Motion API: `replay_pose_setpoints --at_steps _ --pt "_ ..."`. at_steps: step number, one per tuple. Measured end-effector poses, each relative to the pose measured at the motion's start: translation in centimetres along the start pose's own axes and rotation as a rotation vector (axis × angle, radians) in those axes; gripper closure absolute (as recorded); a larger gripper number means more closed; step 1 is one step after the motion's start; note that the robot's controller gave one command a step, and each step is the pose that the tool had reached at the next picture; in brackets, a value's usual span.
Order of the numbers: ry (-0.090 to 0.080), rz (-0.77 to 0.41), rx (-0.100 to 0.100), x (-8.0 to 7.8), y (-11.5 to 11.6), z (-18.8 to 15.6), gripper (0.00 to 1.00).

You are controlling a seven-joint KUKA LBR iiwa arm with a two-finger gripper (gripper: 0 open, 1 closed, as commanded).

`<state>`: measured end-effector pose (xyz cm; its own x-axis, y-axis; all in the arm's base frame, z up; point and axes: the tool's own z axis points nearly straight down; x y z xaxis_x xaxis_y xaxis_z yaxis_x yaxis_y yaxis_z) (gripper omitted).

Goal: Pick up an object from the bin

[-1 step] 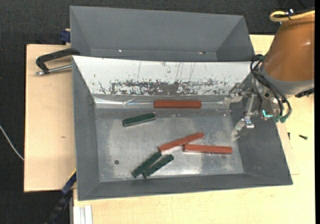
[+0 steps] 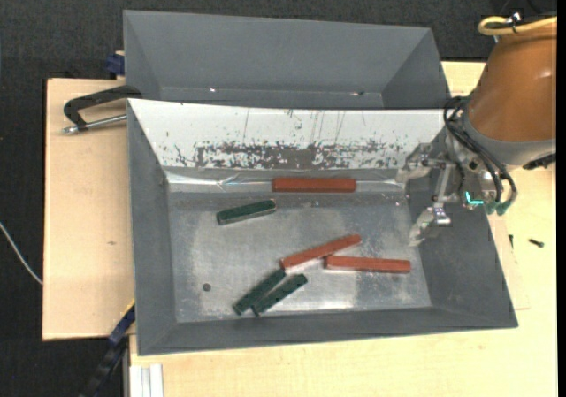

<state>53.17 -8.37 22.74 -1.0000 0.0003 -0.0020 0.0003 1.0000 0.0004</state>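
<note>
Station check from my remote desk. The bin [image 2: 150, 236] is grey metal with sloping walls and a scuffed floor.

The gripper [image 2: 430, 222] reaches in from the right, below the arm's orange cover [image 2: 522, 86] and a loop of cables [image 2: 495, 176]. It hangs over the right-hand slope, near the floor's back right corner. Whether the claw is apart or together I cannot tell — its tip is too small and cluttered to read.

Contents, five long bars plus one more, all lying flat on the floor:
- The flat red bar [image 2: 367, 264] is nearest the gripper, and its right end lies just in front of and left of the tip. I cannot tell that they touch.
- The tilted red bar [image 2: 320, 252] lies just left of it, rising toward the right, and the two almost meet at mid-floor.
- The rear red bar [image 2: 314, 184] lies along the foot of the back wall.
- The lone green bar [image 2: 246, 211] sits left of centre, well apart from the gripper.
- A pair of green bars [image 2: 270, 293] lies side by side at the front — touching, angled alike.
</note>
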Motion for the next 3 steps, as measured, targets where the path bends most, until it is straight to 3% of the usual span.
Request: replay_pose_setpoints --at_steps 1,2,3 --pt "-0.008 -0.003 0.002 -0.1 0.7 4.0 0.0" --pt "-0.004 0.013 0.0 -0.6 1.1 10.9 0.0" --pt "0.003 -0.022 0.001 -0.2 0.6 15.1 1.0"
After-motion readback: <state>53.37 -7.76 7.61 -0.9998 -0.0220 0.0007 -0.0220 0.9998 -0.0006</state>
